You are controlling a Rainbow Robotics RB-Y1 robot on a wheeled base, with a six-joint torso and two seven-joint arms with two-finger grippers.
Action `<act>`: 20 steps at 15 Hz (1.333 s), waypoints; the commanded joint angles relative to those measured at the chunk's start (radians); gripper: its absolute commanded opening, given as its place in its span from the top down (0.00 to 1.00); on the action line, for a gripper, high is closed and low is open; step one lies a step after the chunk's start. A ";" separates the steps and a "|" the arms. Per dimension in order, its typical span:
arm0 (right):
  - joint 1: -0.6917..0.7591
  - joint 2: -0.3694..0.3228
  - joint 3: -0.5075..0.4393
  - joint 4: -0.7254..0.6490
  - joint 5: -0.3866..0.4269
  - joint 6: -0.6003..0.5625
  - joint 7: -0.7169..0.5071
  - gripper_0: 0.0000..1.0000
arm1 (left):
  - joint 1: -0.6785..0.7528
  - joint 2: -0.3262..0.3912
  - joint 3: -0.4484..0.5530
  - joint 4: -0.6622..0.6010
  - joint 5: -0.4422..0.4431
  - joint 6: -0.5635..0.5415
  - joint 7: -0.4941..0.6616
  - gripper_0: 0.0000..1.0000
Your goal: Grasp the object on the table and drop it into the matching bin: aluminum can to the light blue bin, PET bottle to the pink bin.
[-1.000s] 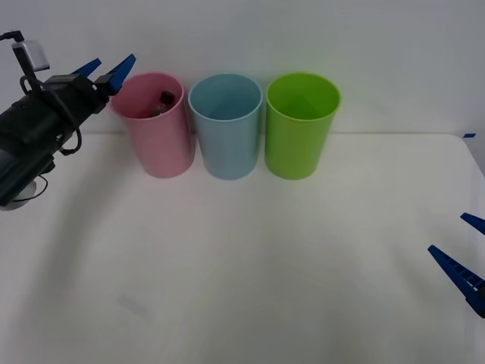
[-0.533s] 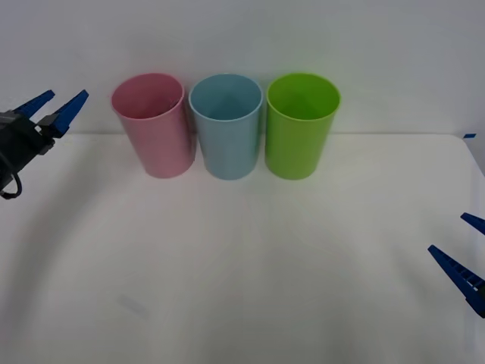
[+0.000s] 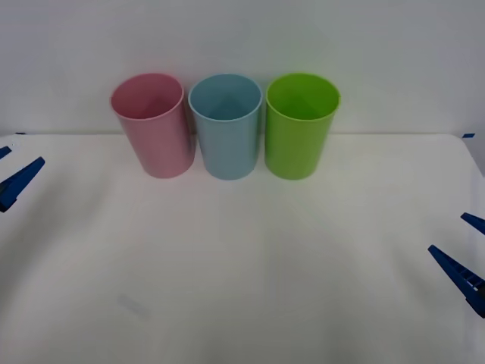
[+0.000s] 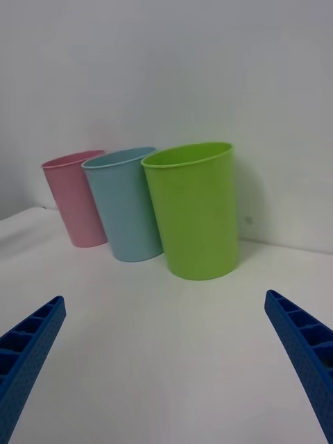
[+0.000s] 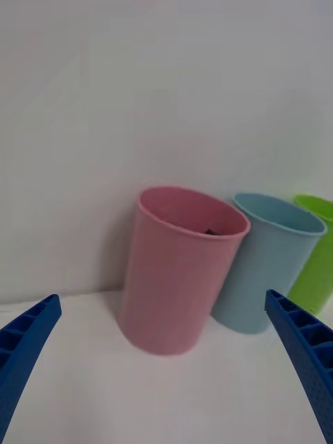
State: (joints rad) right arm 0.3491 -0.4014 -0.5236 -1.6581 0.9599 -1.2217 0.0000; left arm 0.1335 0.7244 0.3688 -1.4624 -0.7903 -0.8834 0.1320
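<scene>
Standing in a row on the table [image 3: 242, 288], the pink bin [image 3: 151, 125], light blue bin [image 3: 226, 125] and green bin [image 3: 299, 125] bear no readable writing. The left gripper [image 3: 7, 171] at the table's left edge and the right gripper [image 3: 468, 254] at its right edge both hold their jaws apart, gripping nothing.

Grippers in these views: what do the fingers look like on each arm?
Both look alike. The left gripper has two bright blue fingers, long and tapering to points, with ribbed, cell-like recesses along their sides. The right gripper has the same blue ribbed fingers, seen in the front view as slim pointed wedges. No cables or markings are visible.
</scene>
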 commanded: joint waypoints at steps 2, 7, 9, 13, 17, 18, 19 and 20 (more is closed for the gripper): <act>0.000 0.000 0.000 0.000 0.000 0.000 0.000 0.00 | 0.118 0.000 0.059 0.001 0.000 -0.108 -0.078 0.00; 0.000 0.000 0.000 0.000 0.000 0.000 0.000 0.00 | 0.239 0.000 0.101 0.002 0.003 -0.233 -0.164 0.00; 0.000 0.000 0.000 0.000 0.000 0.000 0.000 0.00 | 0.262 -0.002 0.099 0.004 0.006 -0.255 -0.213 0.00; 0.000 0.000 0.000 0.000 0.000 0.000 0.000 0.00 | 0.256 -0.002 0.059 0.047 0.013 -0.281 -0.304 0.00; 0.000 0.000 0.000 0.000 0.000 0.000 0.000 0.00 | 0.250 -0.002 0.048 0.050 -0.007 -0.282 -0.302 0.00; 0.000 0.000 0.000 0.000 0.000 0.000 0.000 0.00 | 0.250 -0.002 0.048 0.050 -0.018 -0.282 -0.298 0.00; 0.000 0.000 0.000 0.000 0.000 0.000 0.000 0.00 | 0.248 -0.002 0.044 0.050 -0.027 -0.279 -0.295 0.00; 0.000 0.000 0.000 0.000 0.000 0.000 0.000 0.00 | 0.247 -0.002 0.035 0.050 -0.027 -0.276 -0.292 0.00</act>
State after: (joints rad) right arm 0.3490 -0.4014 -0.5236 -1.6581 0.9599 -1.2217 0.0000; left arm 0.3818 0.7226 0.4099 -1.4129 -0.8159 -1.1630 -0.1621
